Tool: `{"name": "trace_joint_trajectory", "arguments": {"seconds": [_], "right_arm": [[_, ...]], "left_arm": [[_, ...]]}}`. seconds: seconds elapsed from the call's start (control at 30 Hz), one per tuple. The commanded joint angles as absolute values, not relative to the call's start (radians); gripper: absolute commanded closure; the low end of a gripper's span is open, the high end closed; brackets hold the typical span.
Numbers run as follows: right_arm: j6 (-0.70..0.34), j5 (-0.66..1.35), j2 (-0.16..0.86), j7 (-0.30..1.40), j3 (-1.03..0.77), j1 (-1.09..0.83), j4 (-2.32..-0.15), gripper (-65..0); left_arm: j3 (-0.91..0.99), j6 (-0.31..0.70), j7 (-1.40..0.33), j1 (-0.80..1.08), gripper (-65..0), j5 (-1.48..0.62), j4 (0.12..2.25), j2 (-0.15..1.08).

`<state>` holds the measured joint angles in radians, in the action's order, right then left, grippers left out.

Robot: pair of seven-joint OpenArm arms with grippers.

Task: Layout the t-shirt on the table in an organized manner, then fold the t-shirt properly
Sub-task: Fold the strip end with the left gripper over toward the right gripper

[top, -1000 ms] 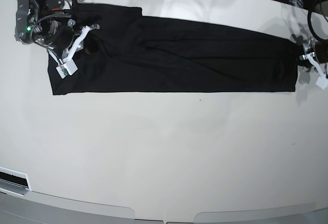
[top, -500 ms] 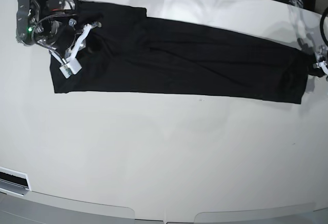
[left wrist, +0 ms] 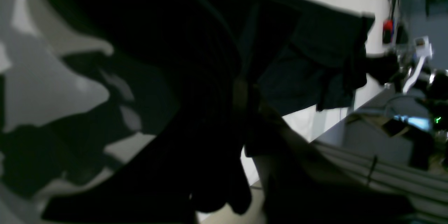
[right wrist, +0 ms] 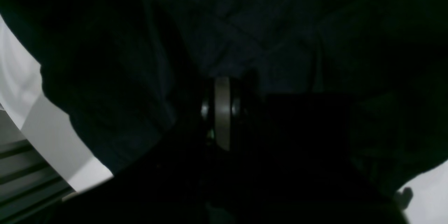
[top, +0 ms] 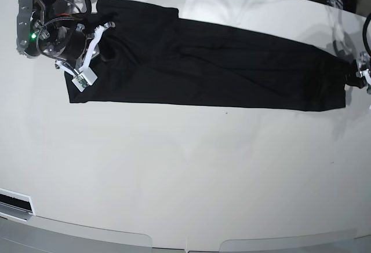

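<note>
Laying-out step. We see the t-shirt [top: 220,70] stretched along the far side of the table [top: 185,172], the right gripper [top: 93,47] and the left gripper [top: 358,72] each pinching one end. Next, we judge: lower it flat, release.

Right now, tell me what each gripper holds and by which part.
Both hold the plain black fabric t-shirt, stretched between them: the right gripper pinches one end, the left gripper pinches the opposite end.
</note>
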<state>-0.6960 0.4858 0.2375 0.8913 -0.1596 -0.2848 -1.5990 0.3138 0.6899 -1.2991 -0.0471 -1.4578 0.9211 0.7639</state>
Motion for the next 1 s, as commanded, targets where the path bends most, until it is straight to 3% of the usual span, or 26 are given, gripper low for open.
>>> {"name": "trace_joint_trajectory", "arguments": {"seconds": [0.0, 0.2, 0.47, 0.7, 0.97], "right_arm": [[-0.698, 0.501, 0.247, 0.875, -0.164, -0.277, -1.617, 0.0], [-0.698, 0.500, 0.244, 0.870, -0.164, -0.277, -1.617, 0.0], [-0.698, 0.500, 0.244, 0.865, -0.164, -0.277, -1.617, 0.0], [-0.698, 0.500, 0.244, 0.865, -0.164, -0.277, -1.617, 0.0], [-0.698, 0.500, 0.244, 0.868, -0.164, -0.277, -1.617, 0.0]], "left_arm": [[0.320, 0.698, -1.307, -0.064, 0.0, -1.484, 0.964, 0.792], [0.320, 0.698, -1.359, -0.057, 0.0, -1.484, 1.179, 0.751], [0.320, 0.698, -1.390, -0.024, 0.0, -1.484, 1.444, 0.542], [0.279, 0.698, -1.389, -0.013, 0.0, -1.484, 1.459, 0.401], [0.168, 0.698, -1.359, -0.009, 0.0, -1.484, 1.459, 0.344]]}}
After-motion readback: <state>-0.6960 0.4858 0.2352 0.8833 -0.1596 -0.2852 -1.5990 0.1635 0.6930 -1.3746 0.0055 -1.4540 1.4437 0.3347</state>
